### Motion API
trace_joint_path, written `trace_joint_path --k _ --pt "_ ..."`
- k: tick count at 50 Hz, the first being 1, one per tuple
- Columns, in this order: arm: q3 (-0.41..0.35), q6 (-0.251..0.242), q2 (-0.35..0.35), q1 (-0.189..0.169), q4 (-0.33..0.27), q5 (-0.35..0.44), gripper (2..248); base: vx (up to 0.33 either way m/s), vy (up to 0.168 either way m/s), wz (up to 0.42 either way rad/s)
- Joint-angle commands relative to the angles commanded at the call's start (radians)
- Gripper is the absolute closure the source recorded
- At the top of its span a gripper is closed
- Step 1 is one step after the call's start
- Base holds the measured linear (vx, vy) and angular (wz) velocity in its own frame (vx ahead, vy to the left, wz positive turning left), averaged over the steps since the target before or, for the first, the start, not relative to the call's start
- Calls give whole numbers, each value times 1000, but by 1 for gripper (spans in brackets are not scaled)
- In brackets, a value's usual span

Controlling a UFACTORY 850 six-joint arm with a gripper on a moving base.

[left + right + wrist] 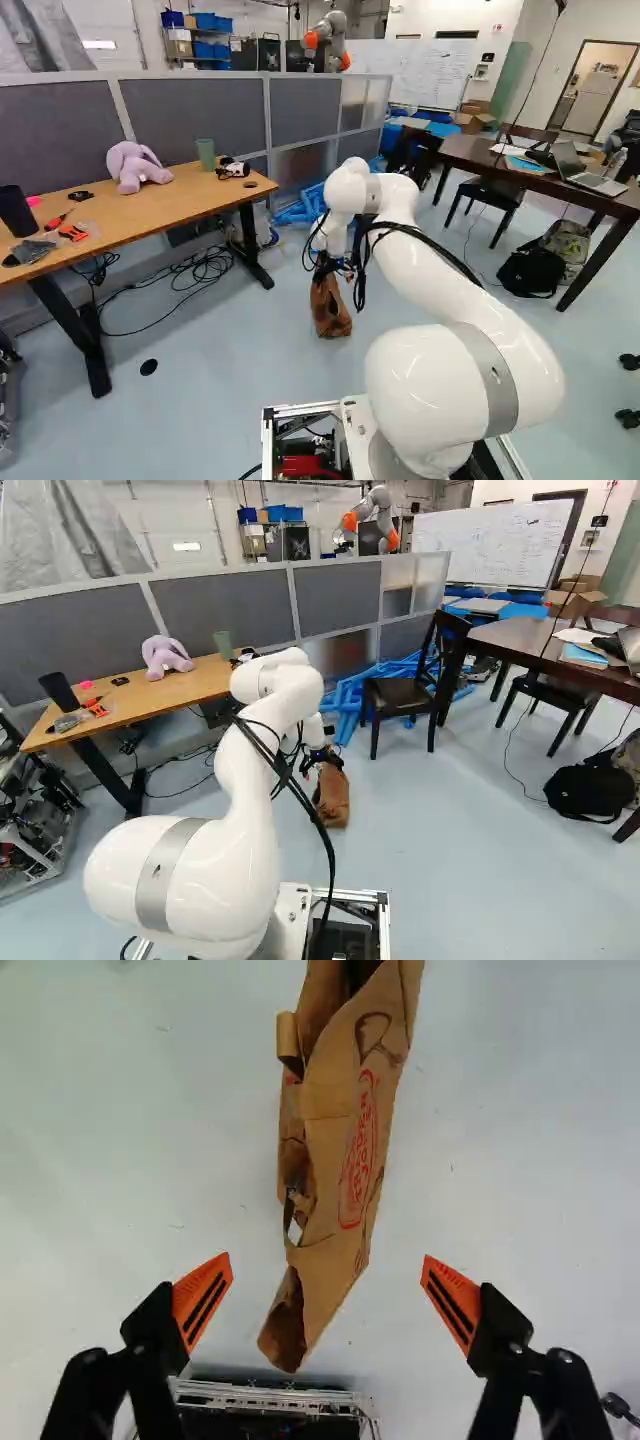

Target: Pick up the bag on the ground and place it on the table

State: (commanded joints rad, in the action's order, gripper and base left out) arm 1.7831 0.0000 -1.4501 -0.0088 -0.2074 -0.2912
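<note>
My black two-fingered pincer [328, 1263] hangs spread wide and empty just over the crumpled brown paper bag [335, 1150] on the smooth pale-blue floor [130, 1160], so I should centre that gap on the paper before closing gently.

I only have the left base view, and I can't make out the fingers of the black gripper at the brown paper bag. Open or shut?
Observer: Open. The wrist view shows the gripper with its two orange pads well apart.
Operator: Is either pad touching the bag?
Observer: Neither. Pale floor shows between each pad and the bag.
Operator: Which part lies between them?
Observer: Its narrow, folded end; the rest extends ahead of the gripper.
</note>
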Motion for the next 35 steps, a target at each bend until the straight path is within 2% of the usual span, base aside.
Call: trace_joint_path --k 35 --pt "231 0 -177 10 0 0 3 0 0 0"
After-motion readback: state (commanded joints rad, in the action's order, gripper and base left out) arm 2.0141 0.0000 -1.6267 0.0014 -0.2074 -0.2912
